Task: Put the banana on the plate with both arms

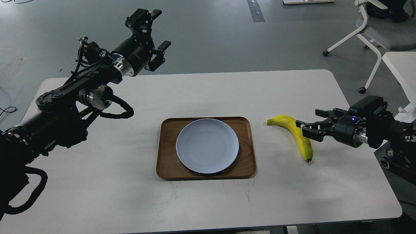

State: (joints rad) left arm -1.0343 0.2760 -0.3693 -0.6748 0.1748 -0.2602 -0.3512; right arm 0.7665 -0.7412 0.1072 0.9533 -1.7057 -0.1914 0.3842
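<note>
The yellow banana (287,123) lies on the white table to the right of the tray, stem to the left and dark tip toward me. The pale blue-grey plate (207,145) sits empty on the tray. My right gripper (308,124) is low over the table, open, with one finger across the banana's middle; I cannot tell whether it touches. My left gripper (158,31) is open and empty, raised high above the table's far left edge, far from the plate.
The brown wooden tray (166,167) holds the plate at the middle of the white table (97,195). A white-legged chair (373,29) and another white table (401,65) stand beyond the right edge.
</note>
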